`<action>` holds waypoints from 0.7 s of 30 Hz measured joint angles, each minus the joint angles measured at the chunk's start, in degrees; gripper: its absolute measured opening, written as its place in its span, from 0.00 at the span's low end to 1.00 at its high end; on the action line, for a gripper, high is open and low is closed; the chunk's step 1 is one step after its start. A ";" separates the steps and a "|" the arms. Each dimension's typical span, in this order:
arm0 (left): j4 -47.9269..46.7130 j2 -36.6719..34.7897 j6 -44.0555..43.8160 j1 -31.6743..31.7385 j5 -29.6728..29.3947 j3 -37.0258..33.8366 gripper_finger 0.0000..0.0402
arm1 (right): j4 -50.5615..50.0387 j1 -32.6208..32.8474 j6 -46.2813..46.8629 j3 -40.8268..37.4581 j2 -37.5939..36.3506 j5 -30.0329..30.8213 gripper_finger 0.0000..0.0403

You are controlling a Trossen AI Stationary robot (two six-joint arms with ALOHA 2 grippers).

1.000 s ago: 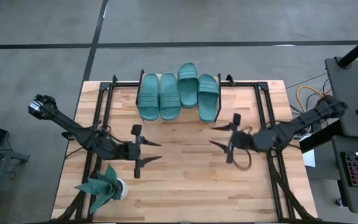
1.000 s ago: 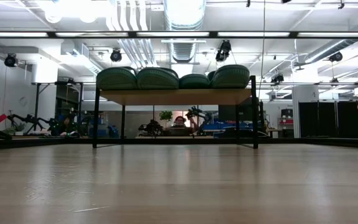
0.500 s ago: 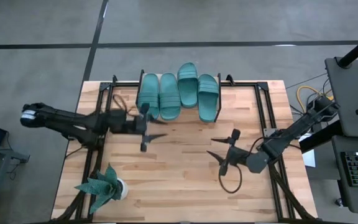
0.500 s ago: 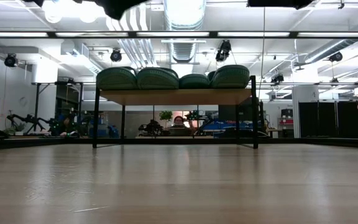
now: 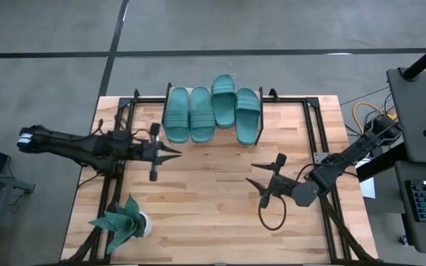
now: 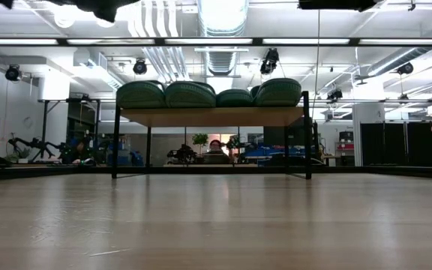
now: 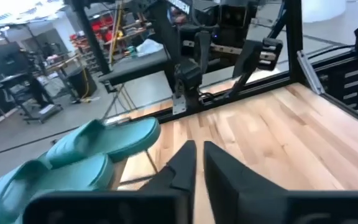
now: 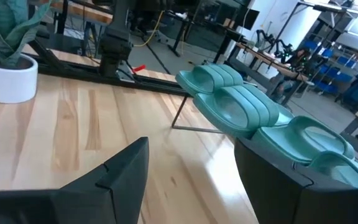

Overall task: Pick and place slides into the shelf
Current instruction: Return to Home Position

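Observation:
Four teal slides lie side by side, soles down, on top of the shelf at the table's far edge. The third one sits farther back than the others. In the low view the slides rest on the light plank above the black wire legs. My left gripper hovers shut and holding nothing, just near of the leftmost slide. My right gripper stands open over the table's right middle, with nothing between its fingers.
A teal leafy plant in a white pot stands at the near left corner, also seen in the right wrist view. Black frame rails run along both table sides. Bare wood lies between the arms and the near edge.
My left gripper has gone from the near left toward the far edge, up beside the leftmost slide, and has shut. My right gripper has drawn back toward the near edge and stays open. The slides have not moved.

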 joint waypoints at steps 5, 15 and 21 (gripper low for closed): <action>-2.14 -9.00 -1.09 -1.85 -0.92 -5.73 0.03 | 0.00 0.00 0.08 -0.13 0.00 -0.05 0.57; 3.93 -22.00 -1.70 -2.02 -0.26 -20.99 0.04 | -0.02 -0.02 -0.01 -0.23 0.02 -0.08 0.57; 1.19 -29.21 -3.11 -2.00 -3.48 -24.30 0.04 | -0.01 -0.02 -0.14 -0.25 0.02 -0.08 0.57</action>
